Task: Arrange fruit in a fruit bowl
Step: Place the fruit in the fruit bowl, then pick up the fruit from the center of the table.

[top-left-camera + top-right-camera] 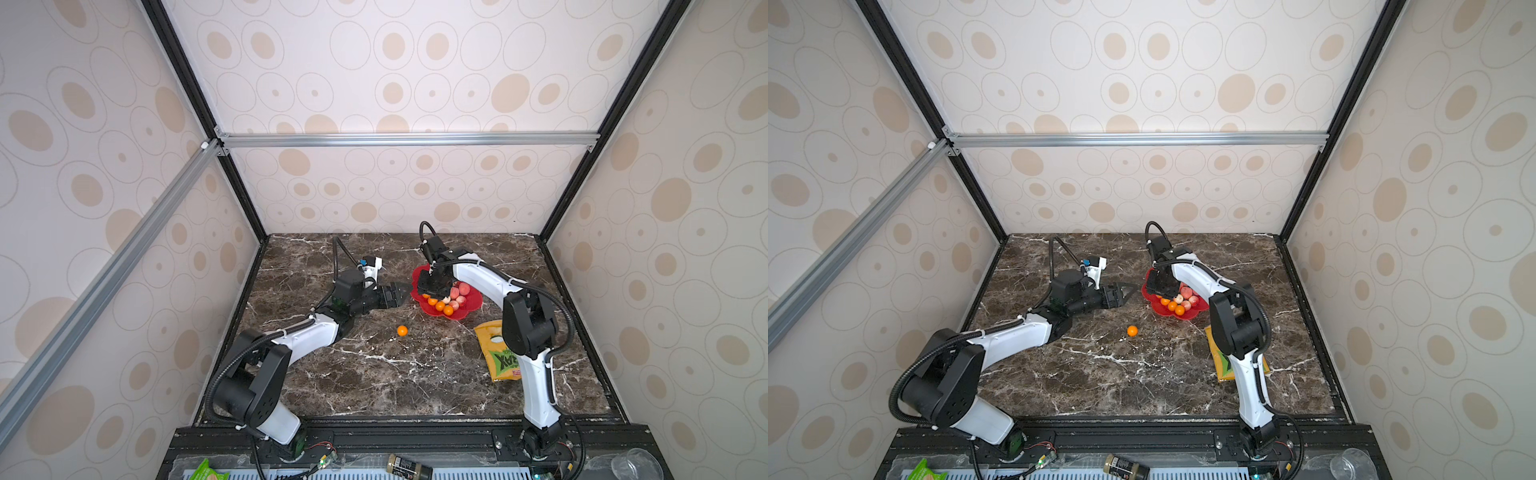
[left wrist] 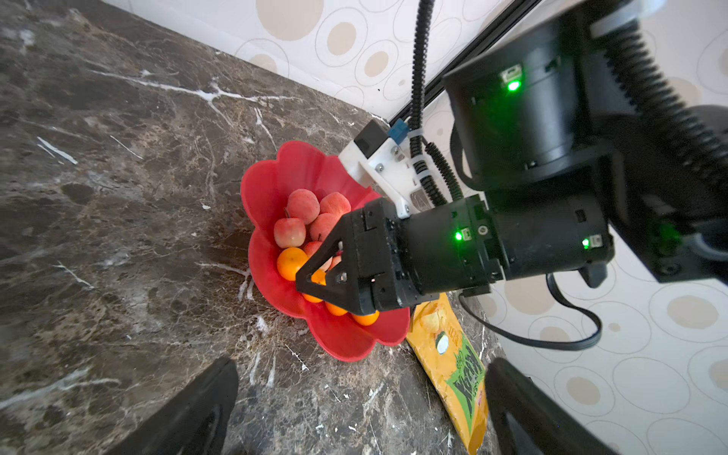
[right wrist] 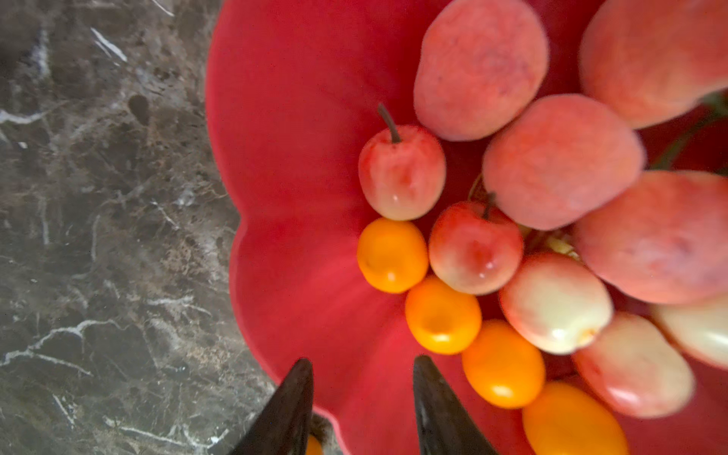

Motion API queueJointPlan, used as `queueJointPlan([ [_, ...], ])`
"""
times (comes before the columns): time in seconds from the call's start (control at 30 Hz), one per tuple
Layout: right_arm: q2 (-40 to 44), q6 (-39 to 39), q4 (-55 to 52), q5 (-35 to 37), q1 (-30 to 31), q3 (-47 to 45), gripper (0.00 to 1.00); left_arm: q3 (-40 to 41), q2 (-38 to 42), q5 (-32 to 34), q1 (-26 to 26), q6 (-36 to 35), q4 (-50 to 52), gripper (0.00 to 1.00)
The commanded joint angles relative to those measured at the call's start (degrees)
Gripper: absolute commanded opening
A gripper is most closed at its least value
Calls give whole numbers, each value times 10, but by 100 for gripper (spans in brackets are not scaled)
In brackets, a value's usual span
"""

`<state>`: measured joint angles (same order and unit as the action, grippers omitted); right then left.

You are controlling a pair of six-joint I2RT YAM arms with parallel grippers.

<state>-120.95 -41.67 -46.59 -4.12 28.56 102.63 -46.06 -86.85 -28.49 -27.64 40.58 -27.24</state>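
The red scalloped fruit bowl [image 1: 469,311] [image 1: 1183,316] stands right of the table's middle. Several pink-red fruits [image 3: 480,67] and orange fruits [image 3: 441,315] lie bunched inside it. One orange fruit [image 1: 402,330] [image 1: 1132,331] sits alone on the marble, in front of the bowl and to its left. My right gripper [image 3: 364,366] [image 1: 433,289] hangs over the bowl's left side, open, with mostly bare red bowl [image 3: 295,157] between its fingers. My left gripper [image 2: 362,398] [image 1: 398,294] is held high to the left of the bowl [image 2: 283,169], open wide and empty.
A yellow-green snack bag [image 1: 496,353] [image 2: 457,366] lies right of the bowl, partly under the right arm. Patterned walls close in the back and both sides. On the front ledge are a dark bottle [image 1: 409,464], a green packet [image 1: 208,471] and a clear cup [image 1: 636,463].
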Motion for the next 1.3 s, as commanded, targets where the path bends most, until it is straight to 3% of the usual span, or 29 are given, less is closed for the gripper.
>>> queueJointPlan([
  [0.0, 59, 7, 1, 38, 12, -27, 45, 17, 40, 12, 2, -24, 35, 99],
  [0.3, 135, 26, 2, 81, 92, -101, 48, 107, 164, 57, 1, -27, 95, 99],
  [0.63, 133, 36, 4, 78, 166, -118, 49, 186, 287, 88, 2, -22, 176, 99],
  [1.27, 2, 47, -61, 59, 183, -31, 59, 245, 317, 71, 2, -5, 160, 99],
])
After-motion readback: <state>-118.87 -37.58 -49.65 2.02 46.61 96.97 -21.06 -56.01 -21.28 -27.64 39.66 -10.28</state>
